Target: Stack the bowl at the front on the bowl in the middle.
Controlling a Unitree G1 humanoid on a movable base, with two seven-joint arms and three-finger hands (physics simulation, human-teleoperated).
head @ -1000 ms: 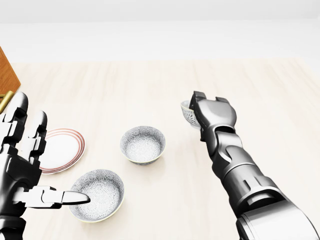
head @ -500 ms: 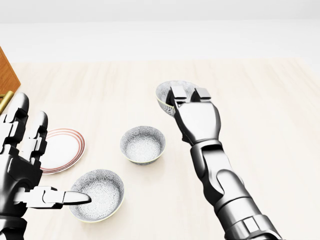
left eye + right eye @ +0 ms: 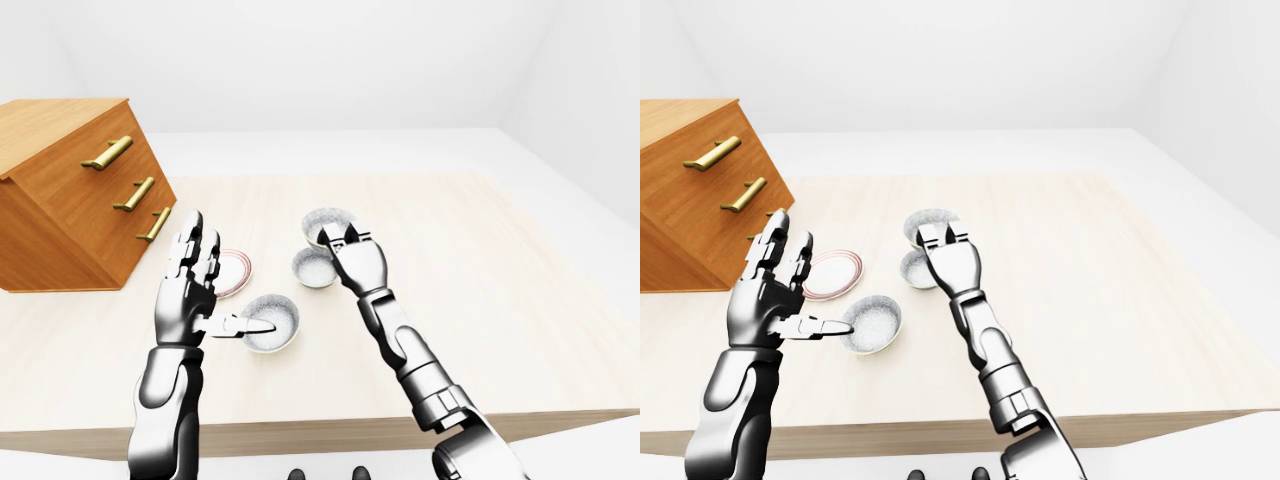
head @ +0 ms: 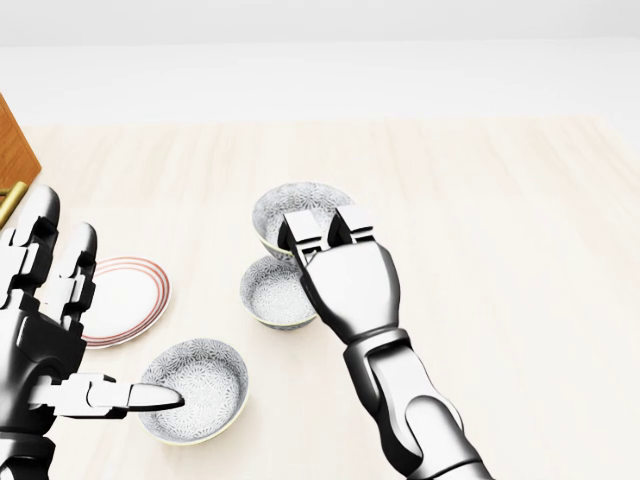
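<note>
In the head view my right hand [image 4: 326, 230] is shut on the rim of a patterned bowl [image 4: 285, 212] and holds it just above the top edge of the middle bowl [image 4: 270, 296]. The held bowl partly overlaps that bowl in the picture; I cannot tell whether they touch. A third patterned bowl [image 4: 196, 388] sits at the bottom left. My left hand [image 4: 72, 320] is open beside it, its fingers upright and its thumb reaching over the bowl's left rim.
A white plate with red rings [image 4: 128, 300] lies left of the middle bowl, partly behind my left fingers. A wooden dresser with brass handles [image 3: 70, 190] stands at the table's left. The pale wooden table [image 4: 500, 250] stretches to the right.
My right hand has carried its bowl leftward and lower in the view, from right of the middle bowl to just above it. The left hand has stayed put.
</note>
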